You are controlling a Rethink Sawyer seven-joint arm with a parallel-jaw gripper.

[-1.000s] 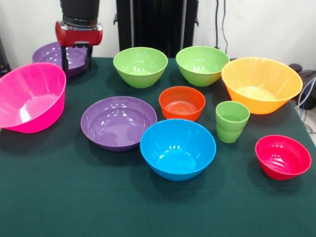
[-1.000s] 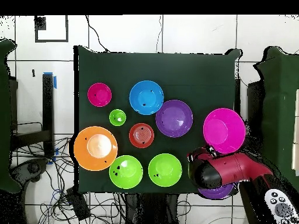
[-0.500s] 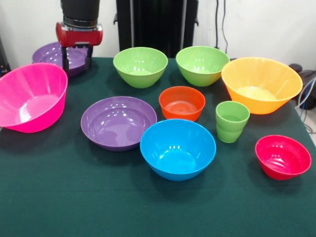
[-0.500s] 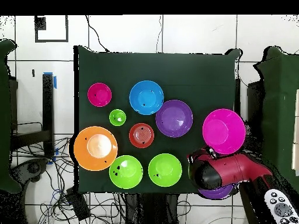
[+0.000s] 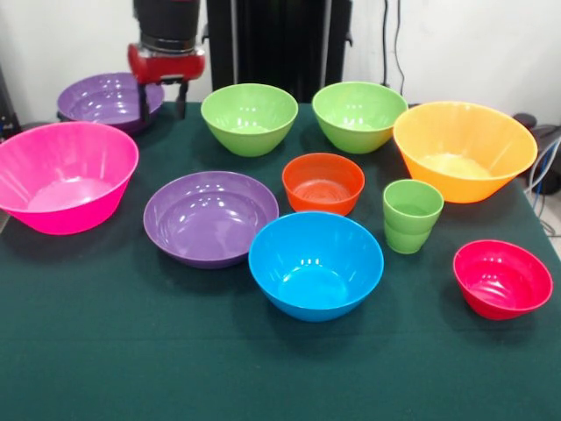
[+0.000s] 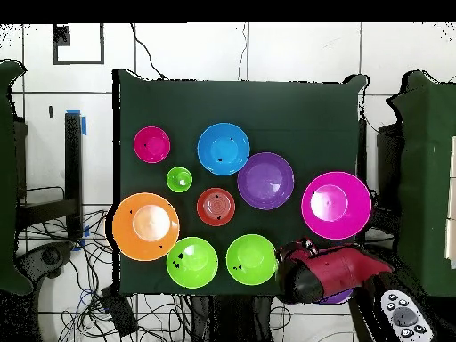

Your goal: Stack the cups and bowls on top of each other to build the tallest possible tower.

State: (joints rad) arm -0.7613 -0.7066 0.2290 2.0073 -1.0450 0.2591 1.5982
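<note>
This looks like a robotics lab rather than a home or kitchen. A table (image 5: pixel 105 368) draped in dark green cloth stands on a pale tiled floor (image 6: pixel 294 53), with loose cables (image 6: pixel 134 307) tangled beside it. A red and black robot arm (image 6: pixel 343 272) reaches over the edge. What seems to be a button panel sits on the arm. Plain white walls (image 5: pixel 473 44) stand behind.

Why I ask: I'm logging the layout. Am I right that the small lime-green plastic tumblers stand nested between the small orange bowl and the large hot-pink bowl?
Not quite. In the front view the small lime-green plastic tumblers stand nested beside the small orange bowl, but the large bowl on their other side is the glossy yellow-orange bowl, not hot-pink.
</note>
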